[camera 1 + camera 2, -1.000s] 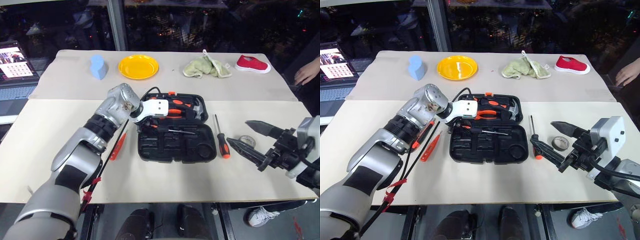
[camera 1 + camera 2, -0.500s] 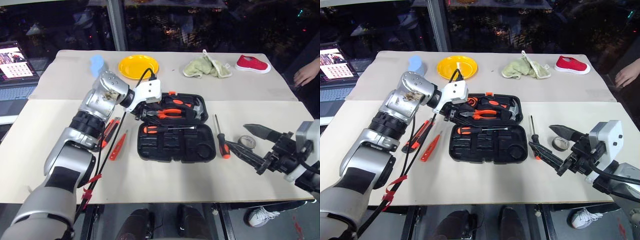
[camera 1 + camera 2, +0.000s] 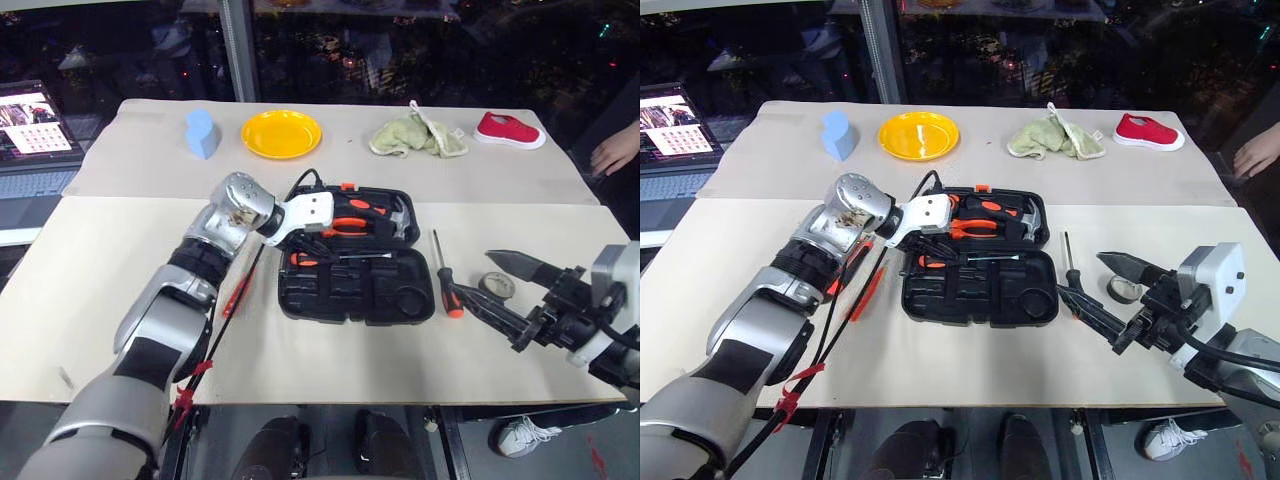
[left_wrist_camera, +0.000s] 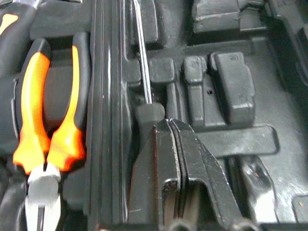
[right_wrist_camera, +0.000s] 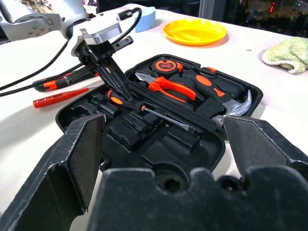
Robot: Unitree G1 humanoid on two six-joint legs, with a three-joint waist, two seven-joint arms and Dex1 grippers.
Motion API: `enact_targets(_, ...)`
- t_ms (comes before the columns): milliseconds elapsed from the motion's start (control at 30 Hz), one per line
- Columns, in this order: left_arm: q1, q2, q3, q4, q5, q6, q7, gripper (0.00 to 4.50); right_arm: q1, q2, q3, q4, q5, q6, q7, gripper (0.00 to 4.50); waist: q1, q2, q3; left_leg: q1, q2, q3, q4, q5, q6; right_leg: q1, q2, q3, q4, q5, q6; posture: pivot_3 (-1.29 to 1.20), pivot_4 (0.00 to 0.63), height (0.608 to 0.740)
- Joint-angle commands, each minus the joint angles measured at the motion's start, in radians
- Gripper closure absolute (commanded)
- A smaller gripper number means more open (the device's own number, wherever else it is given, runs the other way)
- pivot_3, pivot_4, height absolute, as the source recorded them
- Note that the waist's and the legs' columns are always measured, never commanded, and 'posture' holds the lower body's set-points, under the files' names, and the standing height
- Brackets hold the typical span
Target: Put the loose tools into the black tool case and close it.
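The tabletop [image 3: 90, 270] holds the black tool case [image 3: 356, 290], lying open near the middle. The left claw [image 5: 122, 91] is pressed together, its tip on a screwdriver [image 5: 159, 115] inside the case. The right claw [image 3: 505, 290] is spread wide near the right edge, empty, beside another screwdriver [image 3: 445, 280] and a small tape roll [image 3: 497, 285].

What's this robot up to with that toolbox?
It is packing loose tools into the open black tool case. Its left gripper, fingers shut, presses on a screwdriver lying in the case. Its right gripper waits open near another screwdriver and a tape roll on the table.
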Motion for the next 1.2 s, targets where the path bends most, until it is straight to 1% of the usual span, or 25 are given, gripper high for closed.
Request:
enact_targets(33,-0.05,-0.012,0.017,0.021,0.008,-0.016,0.018,4.44,-0.001,0.003,-0.016,-0.025,-0.002,-0.029,-0.001,0.0,0.0,0.0,0.0,0.0,0.0,0.0,0.0,0.0,0.0,0.0,0.0,0.0,0.0,0.0,0.0,0.0,0.15,0.74)
enact_targets(267,-0.044,-0.024,-0.002,0.06,0.043,-0.063,0.04,4.44,-0.004,0.0,-0.01,-0.018,-0.004,-0.032,0.001,0.0,0.0,0.0,0.0,0.0,0.0,0.001,0.001,-0.001,0.001,0.0,0.0,0.0,0.0,0.0,0.0,0.0,0.15,0.74)
enact_targets(500,-0.025,-0.035,-0.036,0.095,0.107,-0.144,0.066,4.44,-0.004,0.003,-0.01,-0.012,-0.006,-0.036,0.007,0.0,0.0,0.0,0.0,0.001,0.0,0.001,0.001,-0.001,0.002,0.001,0.0,0.0,0.0,0.001,0.001,0.0,0.15,0.74)
enact_targets(533,-0.025,-0.038,-0.038,0.102,0.116,-0.156,0.074,4.44,-0.003,0.003,-0.01,-0.012,-0.007,-0.037,0.007,0.0,0.001,0.0,-0.001,0.001,0.0,0.001,0.001,-0.003,0.006,0.001,0.0,0.0,0.0,0.001,0.001,0.0,0.15,0.74)
enact_targets(600,-0.021,-0.054,-0.054,0.123,0.141,-0.193,0.102,4.44,0.001,0.007,-0.003,-0.01,-0.019,-0.042,0.01,0.0,0.001,0.0,-0.001,0.001,0.0,0.001,0.001,-0.004,0.007,0.001,0.0,0.0,0.0,0.001,0.001,0.0,0.15,0.74)
enact_targets(733,-0.022,-0.076,-0.046,0.145,0.143,-0.208,0.109,4.44,0.01,0.018,0.003,-0.009,-0.039,-0.048,0.011,0.0,0.006,0.001,-0.002,0.001,0.0,0.001,0.002,-0.003,0.005,0.002,0.0,0.0,0.0,0.001,0.001,0.0,0.15,0.74)
enact_targets(833,-0.024,-0.074,-0.033,0.148,0.136,-0.213,0.109,4.44,0.02,0.024,0.004,-0.011,-0.051,-0.05,0.013,0.0,0.006,0.001,-0.002,0.001,0.0,0.001,0.003,-0.004,0.006,0.003,0.0,0.0,0.0,0.001,0.002,0.0,0.15,0.74)
enact_targets(900,-0.025,-0.069,-0.003,0.143,0.108,-0.194,0.102,4.44,0.03,0.027,0.001,-0.013,-0.062,-0.052,0.014,0.0,0.006,0.001,-0.002,0.001,0.0,0.001,0.004,-0.006,0.01,0.003,0.0,0.0,0.0,0.001,0.002,0.0,0.15,0.74)
enact_targets(1033,-0.019,-0.048,0.103,0.088,0.002,-0.109,0.068,4.44,0.053,0.042,-0.012,-0.007,-0.073,-0.056,0.008,0.0,0.001,0.001,-0.002,0.0,0.0,0.001,0.004,-0.005,0.009,0.001,0.0,0.0,0.0,0.001,0.002,0.0,0.15,0.74)
enact_targets(1067,-0.014,-0.038,0.136,0.059,-0.035,-0.072,0.047,4.44,0.059,0.046,-0.011,-0.002,-0.084,-0.056,0.005,0.0,0.0,0.001,-0.002,0.0,0.0,0.001,0.004,-0.003,0.004,0.001,0.0,0.0,0.0,0.001,0.002,0.0,0.15,0.74)
enact_targets(1133,0.016,0.006,0.212,-0.053,-0.135,0.041,-0.018,4.44,0.066,0.059,-0.008,0.013,-0.132,-0.057,-0.03,0.0,-0.002,0.001,-0.002,-0.001,0.0,0.001,0.004,-0.002,0.003,0.0,0.0,0.0,0.0,0.001,0.002,0.0,0.15,0.74)
enact_targets(1200,0.059,0.051,0.257,-0.175,-0.204,0.179,-0.062,3.94,0.071,0.072,-0.017,0.032,-0.17,-0.054,-0.067,0.0,-0.011,0.001,-0.002,-0.001,0.0,0.001,0.004,-0.002,0.003,-0.001,0.0,0.001,0.001,0.001,0.002,0.0,0.15,0.74)
